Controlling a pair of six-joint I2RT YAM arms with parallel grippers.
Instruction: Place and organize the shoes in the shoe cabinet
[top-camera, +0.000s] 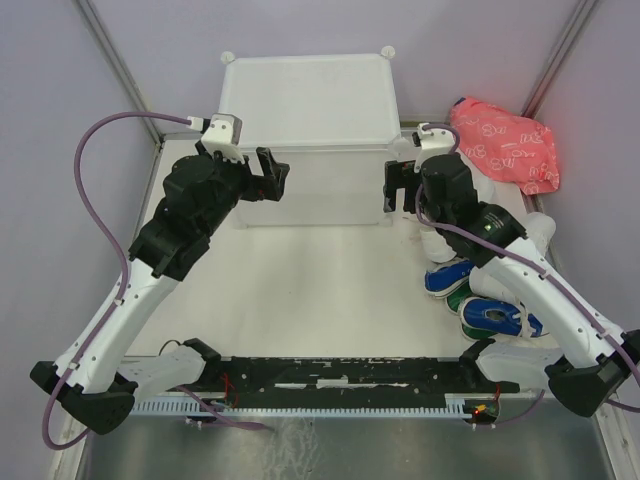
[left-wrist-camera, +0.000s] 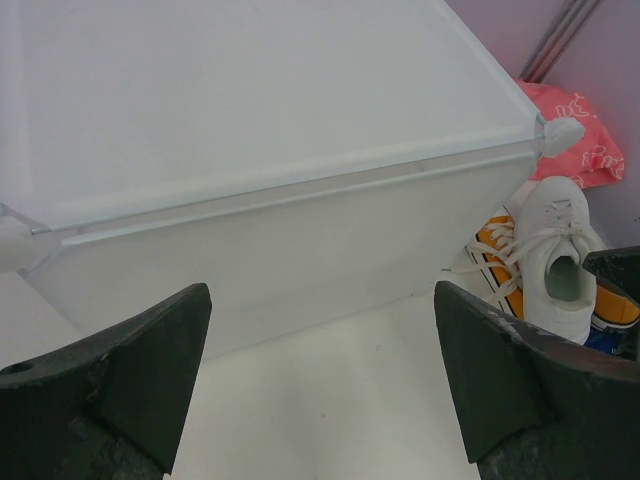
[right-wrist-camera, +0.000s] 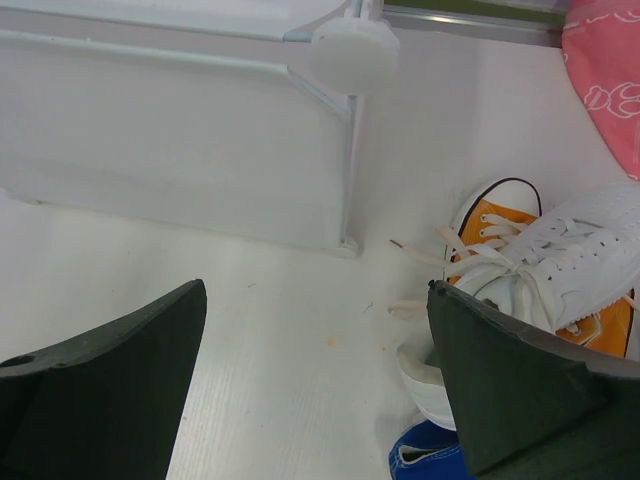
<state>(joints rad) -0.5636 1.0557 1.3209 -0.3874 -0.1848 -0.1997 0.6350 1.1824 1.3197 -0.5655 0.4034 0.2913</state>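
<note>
Left gripper (left-wrist-camera: 322, 295) and right gripper (right-wrist-camera: 315, 292) both gape wide, holding nothing, facing one boxy white translucent plastic cabinet (top-camera: 305, 110). Heaped off its right end lie small canvas sneakers: two blue sneakers (top-camera: 447, 278), one orange sneaker (right-wrist-camera: 483, 213) and more than one white sneaker (right-wrist-camera: 580, 260) can be seen.

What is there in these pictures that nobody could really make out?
- Inside of the boxy white translucent plastic cabinet: frosted panels blur it in every view.
- Pile of small canvas sneakers, top view: the right arm covers much of it, so no count.
- Blue sneaker, right wrist view: cut by the bottom edge and a dark gripper finger.
- Pink patterned bag: contents hidden.
</note>
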